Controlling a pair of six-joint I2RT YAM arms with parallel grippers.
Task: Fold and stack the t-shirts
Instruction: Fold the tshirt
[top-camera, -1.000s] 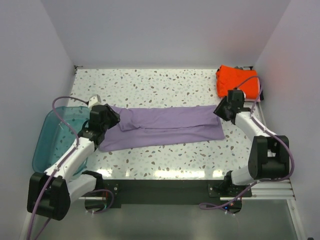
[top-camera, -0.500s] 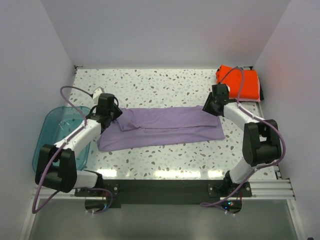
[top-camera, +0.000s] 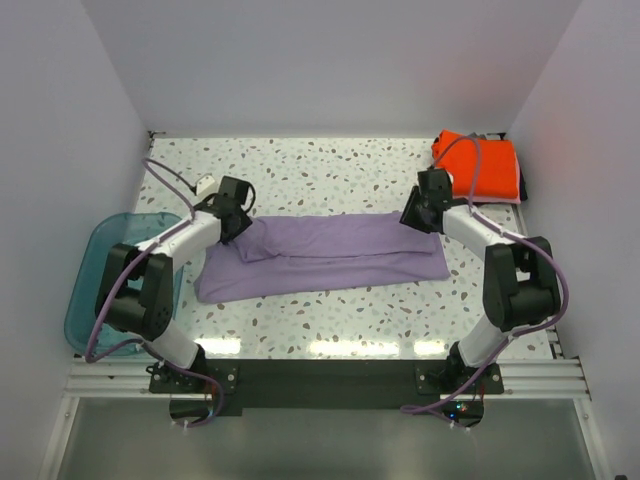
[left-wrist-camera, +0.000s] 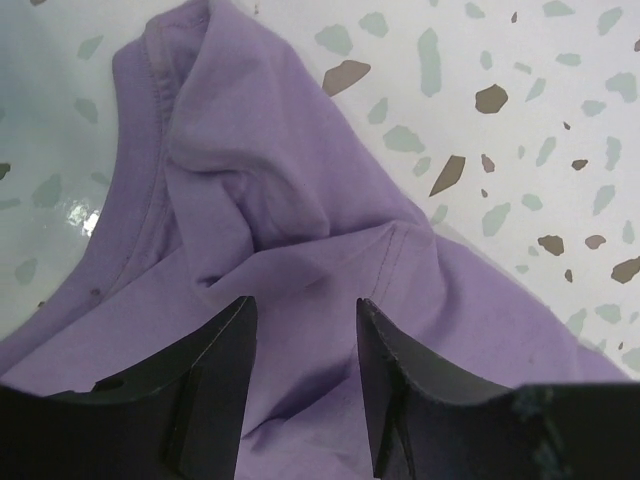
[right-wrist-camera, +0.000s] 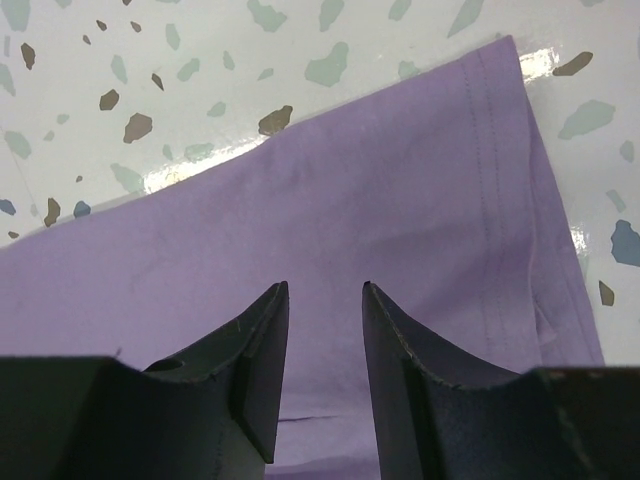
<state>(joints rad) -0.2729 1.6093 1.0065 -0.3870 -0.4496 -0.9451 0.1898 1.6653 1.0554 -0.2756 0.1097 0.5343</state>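
The white speckled desk (top-camera: 330, 170) carries a large lavender-purple cloth t-shirt (top-camera: 330, 250), folded into a band across its middle. A teal translucent plastic tub (top-camera: 95, 285) sits at the left edge, and a folded orange-red t-shirt (top-camera: 487, 168) lies in the far right corner. The left hand (left-wrist-camera: 303, 320) and right hand (right-wrist-camera: 323, 300) stand partly open over the band's ends, gripping nothing.

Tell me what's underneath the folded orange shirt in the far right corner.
A dark cloth edge peeks out along the right side of the orange shirt, and a pale layer shows beneath its front edge; whatever else lies beneath is covered.
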